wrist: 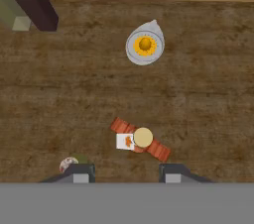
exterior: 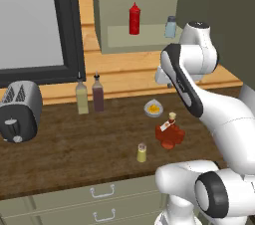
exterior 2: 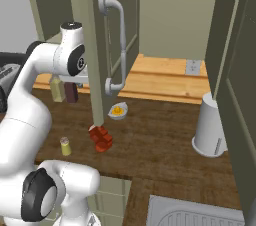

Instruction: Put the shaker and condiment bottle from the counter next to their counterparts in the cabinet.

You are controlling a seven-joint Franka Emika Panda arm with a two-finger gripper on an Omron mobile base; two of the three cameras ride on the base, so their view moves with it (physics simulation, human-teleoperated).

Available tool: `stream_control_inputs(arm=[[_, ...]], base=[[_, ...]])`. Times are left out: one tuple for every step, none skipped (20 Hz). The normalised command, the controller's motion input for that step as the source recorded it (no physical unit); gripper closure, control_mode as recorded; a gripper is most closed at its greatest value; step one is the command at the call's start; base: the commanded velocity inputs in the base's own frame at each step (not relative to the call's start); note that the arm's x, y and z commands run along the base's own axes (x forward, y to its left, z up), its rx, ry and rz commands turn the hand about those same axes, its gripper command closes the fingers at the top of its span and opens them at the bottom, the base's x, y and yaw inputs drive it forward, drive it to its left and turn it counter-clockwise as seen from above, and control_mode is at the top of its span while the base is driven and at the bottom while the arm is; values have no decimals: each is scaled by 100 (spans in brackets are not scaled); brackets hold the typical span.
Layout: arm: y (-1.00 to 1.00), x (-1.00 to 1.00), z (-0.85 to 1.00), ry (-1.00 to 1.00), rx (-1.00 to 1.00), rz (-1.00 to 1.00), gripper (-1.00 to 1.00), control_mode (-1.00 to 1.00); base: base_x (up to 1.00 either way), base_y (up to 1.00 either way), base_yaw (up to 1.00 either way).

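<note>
Left base view, big to small: the cabinet [exterior: 114, 0] hangs open over the counter [exterior: 74, 144]. On its shelf stand the squeeze bottle [exterior: 134, 19] and, well apart to the right, the blue-grey shaker [exterior: 171, 27]. Both task things are on the counter's near part. The condiment bottle [exterior: 170, 133] stands upright near a small dish [exterior: 154, 108], and the olive shaker [exterior: 142, 153] is just beside the bottle, nearer the edge.

Hand view looks straight down. The fingers [wrist: 82, 173] are parted and hold nothing; bare counter shows between them. The bottle's stopper sits a little ahead of the gap, and the shaker is by the left tip.

Judged from this, the step is lining up for a first pick, probably the bottle. To do it well:
1. Centre the gap on the stopper before descending.
2. Close on the narrow neck, as the ridged belly looks too wide.
3. Lift straight up, clear of the shaker and the cabinet door.

The bottle's white neck tag [wrist: 125, 141] shows an orange mark; no writing can be read.
</note>
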Motion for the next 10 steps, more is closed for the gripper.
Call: stream_control_inputs(arm=[[0, 0, 0, 0, 0, 0, -100, -100], [0, -1, -4, 0, 0, 0, -100, -100], [0, -1, -12, 0, 0, 0, -100, -100], [20, -11, -14, 0, 0, 0, -100, -100], [24, -22, -18, -4, -2, 0, -100, -100], [36, -27, 0, -17, -9, -9, -100, -100], [33, -30, 0, -23, -7, -13, -100, -100], [37, -32, 0, -25, -7, -15, -100, -100], [39, -23, 0, -24, -9, -21, -100, -100], [41, -21, 0, -25, -11, -25, -100, -100]], base=[[0, 0, 0], [0, 0, 0], [0, 0, 0], [0, 0, 0], [0, 0, 0], [0, 0, 0], [0, 0, 0], [0, 0, 0], [0, 0, 0], [0, 0, 0]])
